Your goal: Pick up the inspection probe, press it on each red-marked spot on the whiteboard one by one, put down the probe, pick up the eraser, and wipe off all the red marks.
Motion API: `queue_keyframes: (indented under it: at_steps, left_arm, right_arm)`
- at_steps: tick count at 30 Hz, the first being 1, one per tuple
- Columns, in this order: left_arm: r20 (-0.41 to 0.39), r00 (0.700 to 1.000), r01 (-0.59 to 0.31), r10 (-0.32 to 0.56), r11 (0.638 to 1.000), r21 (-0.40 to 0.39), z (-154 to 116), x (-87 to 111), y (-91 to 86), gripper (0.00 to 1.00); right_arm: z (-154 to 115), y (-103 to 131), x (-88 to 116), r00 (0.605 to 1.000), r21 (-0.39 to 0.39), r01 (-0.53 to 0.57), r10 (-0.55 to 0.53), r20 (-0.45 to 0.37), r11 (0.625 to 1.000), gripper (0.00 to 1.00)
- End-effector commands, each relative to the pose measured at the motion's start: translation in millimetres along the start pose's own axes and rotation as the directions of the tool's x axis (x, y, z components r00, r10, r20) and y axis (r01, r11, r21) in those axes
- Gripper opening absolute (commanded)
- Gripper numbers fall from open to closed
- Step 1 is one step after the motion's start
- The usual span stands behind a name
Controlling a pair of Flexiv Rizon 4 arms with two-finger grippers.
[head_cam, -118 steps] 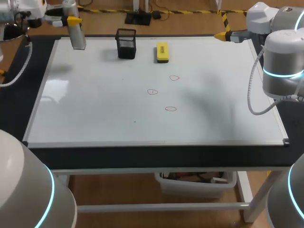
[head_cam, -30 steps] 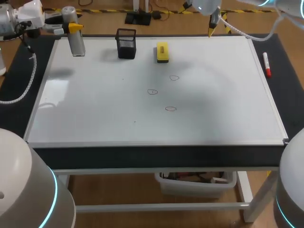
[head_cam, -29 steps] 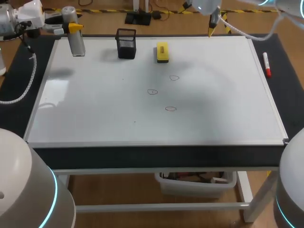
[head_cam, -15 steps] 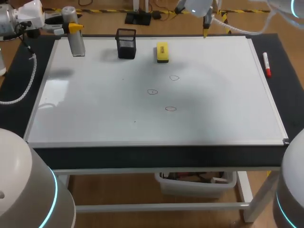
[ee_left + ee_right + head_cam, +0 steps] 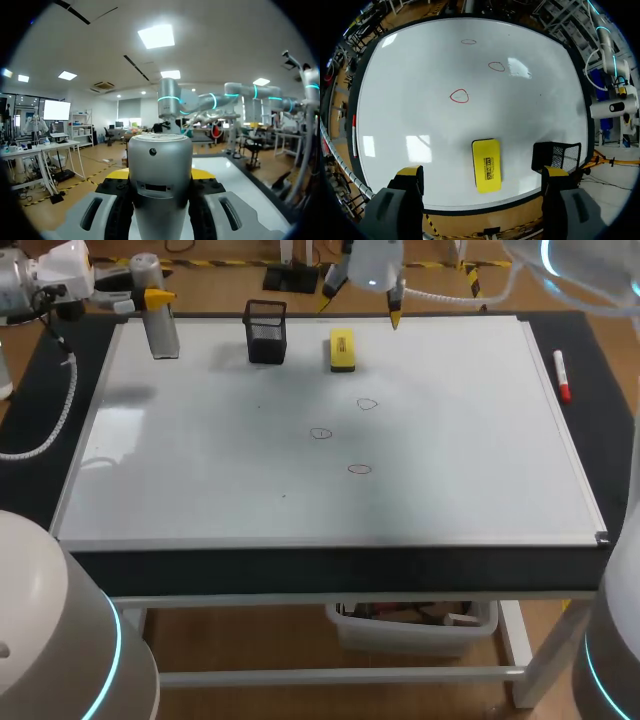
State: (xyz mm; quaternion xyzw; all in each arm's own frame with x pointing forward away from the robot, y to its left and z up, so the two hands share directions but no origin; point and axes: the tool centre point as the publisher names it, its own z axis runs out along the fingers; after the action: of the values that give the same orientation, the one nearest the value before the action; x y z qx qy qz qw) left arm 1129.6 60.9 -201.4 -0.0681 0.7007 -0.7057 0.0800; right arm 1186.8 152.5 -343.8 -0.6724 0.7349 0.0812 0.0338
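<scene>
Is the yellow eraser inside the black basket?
No, the eraser lies flat on the whiteboard, beside the black basket, not in it.

The room is bright, evenly lit from white ceiling panels [image 5: 156, 36] overhead. On the glossy whiteboard [image 5: 300, 500] their glare shows as pale squares, one just beside the eraser [image 5: 486, 165], another well beyond it, next to a red mark [image 5: 496, 66]. Shadows are soft and grey; the mesh holder [image 5: 266, 332] throws a faint one away from the eraser.
</scene>
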Motion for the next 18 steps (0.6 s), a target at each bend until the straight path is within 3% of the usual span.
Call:
queue_keyframes:
  at_steps: [1,9,18]
  left_arm:
    - [0.006,1.0,-0.003,0.003,1.0,-0.003,1,2.2,-2.2,0.0]
    - [0.006,1.0,-0.003,0.003,1.0,-0.003,1,2.2,-2.2,0.0]
    - [0.006,1.0,-0.003,0.003,1.0,-0.003,1,2.2,-2.2,0.0]
  right_arm:
    - [17,-12,-11,0.948,-0.056,0.005,-0.022,-0.316,0.998,1.0]
    - [39,-19,-10,0.936,-0.056,0.006,-0.026,-0.351,0.998,1.0]
    - [58,-29,-5,0.951,-0.039,0.01,-0.022,-0.308,0.999,1.0]
